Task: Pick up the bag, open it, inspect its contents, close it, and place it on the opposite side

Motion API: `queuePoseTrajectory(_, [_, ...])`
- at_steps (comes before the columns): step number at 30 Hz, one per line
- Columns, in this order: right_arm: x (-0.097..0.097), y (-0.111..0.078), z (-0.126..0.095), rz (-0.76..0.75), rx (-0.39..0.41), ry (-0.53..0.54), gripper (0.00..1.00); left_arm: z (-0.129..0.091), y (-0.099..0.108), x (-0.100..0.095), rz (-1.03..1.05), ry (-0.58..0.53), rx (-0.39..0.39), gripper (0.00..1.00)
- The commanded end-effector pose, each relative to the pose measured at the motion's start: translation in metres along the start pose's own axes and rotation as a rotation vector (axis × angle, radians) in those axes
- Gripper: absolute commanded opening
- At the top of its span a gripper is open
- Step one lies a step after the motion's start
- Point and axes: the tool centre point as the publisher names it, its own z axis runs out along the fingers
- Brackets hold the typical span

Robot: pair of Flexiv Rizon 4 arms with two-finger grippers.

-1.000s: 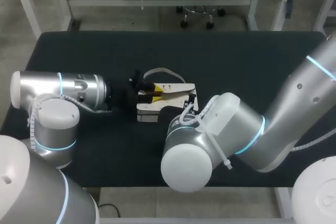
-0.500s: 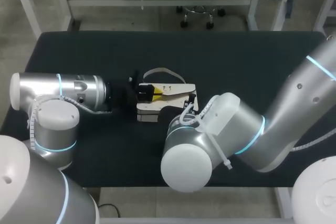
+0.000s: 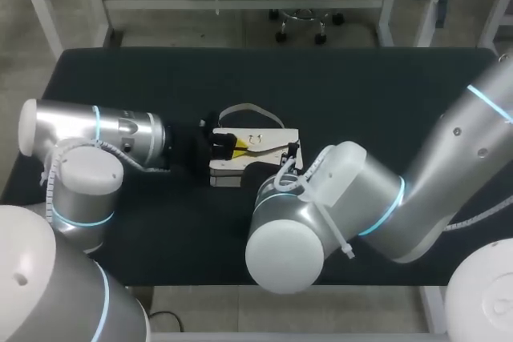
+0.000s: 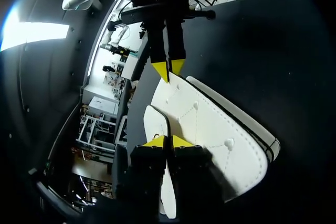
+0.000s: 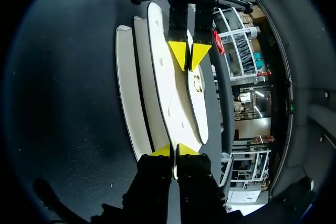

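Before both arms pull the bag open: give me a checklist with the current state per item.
1. Left gripper shut on bag: ok.
2. Right gripper shut on the bag's opposite end: ok.
3. Bag resting on table: ok.
4. Bag open: not ok, its top covers it.
5. Contents: cannot tell, hidden.

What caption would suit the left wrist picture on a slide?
Left gripper and right gripper pinch opposite ends of the white bag over the black table.
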Motion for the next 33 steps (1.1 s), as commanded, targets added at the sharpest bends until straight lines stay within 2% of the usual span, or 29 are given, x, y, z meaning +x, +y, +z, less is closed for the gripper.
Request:
queuePoseTrajectory(1, [0.004,-0.003,0.002,0.001,-0.214,-0.013,0.00,0.005,0.006,0.006,-0.011,-0.005,-0.013,0.00])
queuePoseTrajectory(5, [0.004,-0.003,0.002,0.001,-0.214,-0.013,0.00,0.005,0.008,0.005,-0.036,-0.026,0.001,0.00])
queuePoseTrajectory(11, [0.004,-0.003,0.002,0.001,-0.214,-0.013,0.00,0.009,-0.005,0.001,-0.031,-0.032,0.039,0.00])
queuePoseTrajectory(24, [0.004,-0.003,0.002,0.001,-0.214,-0.013,0.00,0.007,-0.011,0.001,-0.123,-0.042,0.015,0.00])
queuePoseTrajectory(26, [0.004,-0.003,0.002,0.001,-0.214,-0.013,0.00,0.005,-0.009,-0.002,-0.126,-0.054,0.010,0.44])
queuePoseTrajectory(28, [0.004,-0.003,0.002,0.001,-0.214,-0.013,0.00,0.001,-0.009,-0.005,-0.124,-0.072,0.001,0.48])
queuePoseTrajectory(33, [0.004,-0.003,0.002,0.001,-0.214,-0.013,0.00,-0.006,-0.007,-0.011,-0.116,-0.091,-0.017,0.43])
